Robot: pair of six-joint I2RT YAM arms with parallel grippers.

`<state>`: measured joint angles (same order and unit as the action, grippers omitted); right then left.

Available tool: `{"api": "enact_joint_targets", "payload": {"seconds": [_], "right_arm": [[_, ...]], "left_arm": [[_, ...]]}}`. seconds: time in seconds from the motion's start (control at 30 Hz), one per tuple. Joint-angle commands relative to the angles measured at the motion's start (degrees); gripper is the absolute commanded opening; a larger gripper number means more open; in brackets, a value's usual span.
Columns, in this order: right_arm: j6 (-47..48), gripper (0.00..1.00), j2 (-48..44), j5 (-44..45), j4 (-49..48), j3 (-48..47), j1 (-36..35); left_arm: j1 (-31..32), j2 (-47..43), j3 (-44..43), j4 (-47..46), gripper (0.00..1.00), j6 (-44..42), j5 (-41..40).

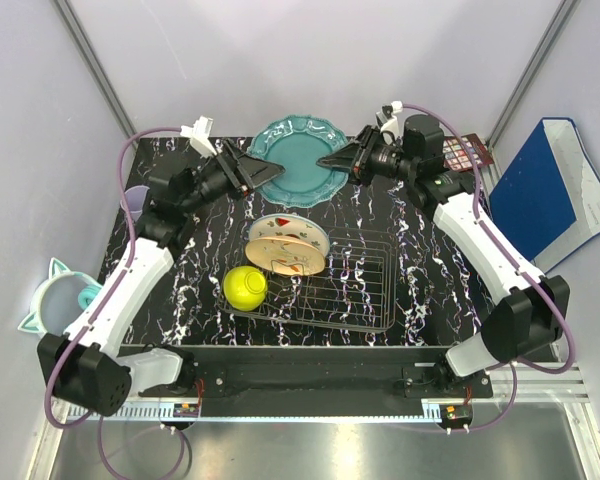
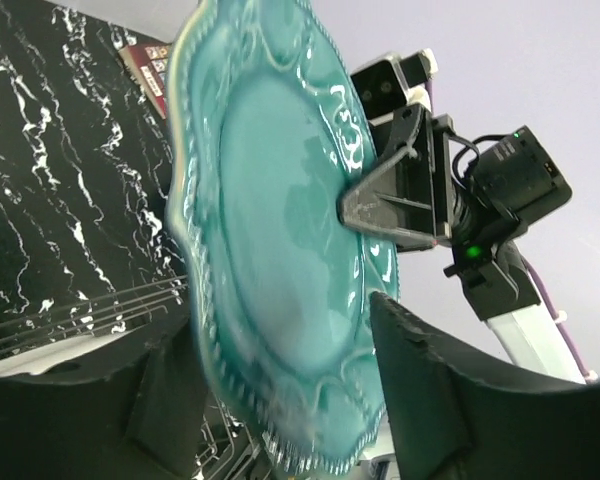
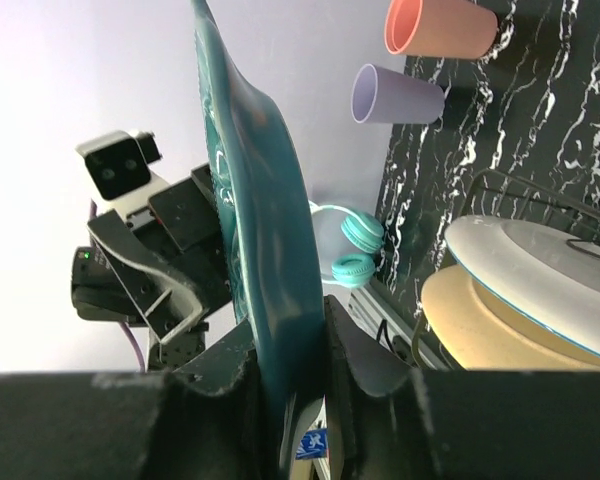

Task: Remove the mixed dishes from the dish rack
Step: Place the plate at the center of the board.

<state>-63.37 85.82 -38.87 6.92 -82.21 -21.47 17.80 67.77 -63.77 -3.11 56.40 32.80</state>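
Black table top [image 1: 430,300], glossy, with white marble-like veining; its near edge is covered by the arm bases. To the right leans a blue folder [image 1: 550,185].

Dish rack [image 1: 365,290]: a low rectangular basket of thin dark wire grid, on the table's centre. Its left half is masked by the crockery standing in it.

Teal scalloped plate [image 1: 300,165]: glazed ceramic with a wavy, beaded rim and raised scrollwork. It is held on edge in the air beyond the rack, between the two arms. In the right wrist view only its thin profile shows.

White red-spotted plate [image 1: 290,232] and peach branch-patterned plate [image 1: 280,258]: smooth, round, leaning on edge in the rack's left part, the peach one overlapping the white.

Mint cat-eared headphones [image 1: 55,300]: off the table's left side, partly behind the left arm.

Yellow-green bowl [image 1: 245,287]: rounded and glossy, at the rack's left end. Whether it sits inside the wires cannot be told.

Salmon-pink cup [image 3: 440,27] and lilac cup [image 3: 395,93]: plain matt tumblers side by side on the table's far left, apart; from above the left arm hides nearly all of both.

Right gripper [image 1: 332,160]: black wedge-shaped fingers [image 3: 370,370] clamped narrowly on the plate's right rim.

Left gripper [image 1: 268,172]: its fingers [image 2: 450,400] stand wide on either side of the plate's opposite rim; no contact with the glaze can be made out.
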Motion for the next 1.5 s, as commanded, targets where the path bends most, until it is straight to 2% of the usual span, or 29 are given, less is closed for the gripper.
{"api": "enact_joint_targets", "payload": {"seconds": [0.0,0.1,0.13,0.2,0.23,0.4,0.43,0.47,0.5,0.53,0.6,0.63,0.67,0.73,0.87,0.93,1.0,1.03,1.1,1.13,1.2,1.27,1.37,1.47], "right_arm": [[0.36,0.00,-1.54,-4.98,-7.27,-1.63,-0.50],[0.88,0.00,-1.53,-5.60,-7.36,-1.20,-0.67],[0.97,0.00,-1.53,-5.69,-5.53,-1.11,-0.59],[1.41,0.00,-1.53,-5.95,-5.34,-0.93,-0.67],[1.50,0.00,-1.53,-6.04,-5.16,-0.84,-0.59],[2.55,0.00,-1.62,-6.22,-4.81,-0.49,-0.59],[2.81,0.05,-1.71,-5.87,-4.81,-0.40,-0.59],[3.43,0.32,-1.88,-5.78,-4.81,-0.32,-0.59],[3.78,0.48,-2.15,-5.51,-4.20,-0.49,-0.67],[4.05,0.58,-2.24,-4.47,-3.50,-0.58,-0.67],[5.97,0.75,-3.11,-2.80,-0.70,-1.28,-0.59],[7.37,0.79,-3.38,-1.40,0.28,-1.63,-0.50],[8.26,0.87,-3.55,-0.77,1.25,-2.15,-0.50],[10.28,0.90,-4.34,0.11,3.62,-2.51,-0.50],[11.78,0.88,-4.00,-1.90,4.95,-2.42,-0.41],[12.22,0.82,-3.73,-3.13,4.95,-2.07,-0.41],[12.57,0.70,-2.94,-4.10,4.60,-1.98,-0.50],[12.92,0.55,-2.77,-4.71,4.51,-1.98,-0.50],[13.28,0.39,-2.33,-5.16,3.37,-1.81,-0.50],[13.28,0.26,-2.24,-5.07,2.93,-1.72,-0.41],[13.28,0.18,-2.15,-4.81,1.44,-1.20,-0.50],[12.75,0.14,-2.32,-5.07,-0.84,-0.32,-0.41],[12.22,0.00,-2.94,-4.02,-3.30,0.82,-0.50],[11.34,0.00,-3.29,-4.28,-5.51,1.36,-0.41]], "left_arm": [[-0.14,1.58,-3.64,-3.03,0.56,-0.33,1.21],[-0.14,2.89,-3.47,-4.61,0.40,0.73,2.53],[-0.14,3.16,-3.47,-4.79,0.23,0.99,2.80],[-0.14,3.69,-3.47,-5.06,0.05,1.08,3.50],[-0.14,3.77,-3.47,-5.06,0.00,0.99,3.68],[-0.14,3.16,-3.56,-5.50,0.00,0.64,3.94],[-0.14,2.99,-4.08,-5.24,0.00,0.47,3.94],[-0.05,2.98,-4.69,-4.45,0.00,0.03,3.59],[-0.14,2.81,-6.18,-1.75,0.00,-0.50,3.07],[-0.14,2.72,-6.80,-0.94,0.00,-1.20,2.80],[-0.14,2.72,-8.21,0.47,0.00,-0.95,2.01],[-0.22,3.07,-8.74,0.56,0.00,-0.51,2.27],[-0.22,3.33,-9.35,0.83,0.00,-0.07,2.45],[-0.22,4.47,-10.76,1.18,0.00,1.16,3.06],[-0.22,6.50,-11.99,-1.79,0.00,4.23,5.52],[-0.22,6.94,-11.73,-3.38,0.00,6.08,6.57],[-0.22,7.55,-11.29,-5.58,0.00,7.57,7.28],[-0.22,7.73,-11.29,-6.20,0.00,8.10,8.15],[-0.14,8.87,-11.20,-7.78,0.00,9.59,9.04],[-0.14,9.31,-11.12,-8.48,0.00,10.13,10.08],[-0.14,9.66,-10.50,-9.98,0.00,11.27,10.44],[-0.14,9.75,-10.15,-10.77,0.00,11.45,11.32],[-0.14,9.93,-10.24,-10.34,0.00,11.19,12.38],[-0.14,10.01,-10.59,-8.67,0.00,10.31,12.38]]}}
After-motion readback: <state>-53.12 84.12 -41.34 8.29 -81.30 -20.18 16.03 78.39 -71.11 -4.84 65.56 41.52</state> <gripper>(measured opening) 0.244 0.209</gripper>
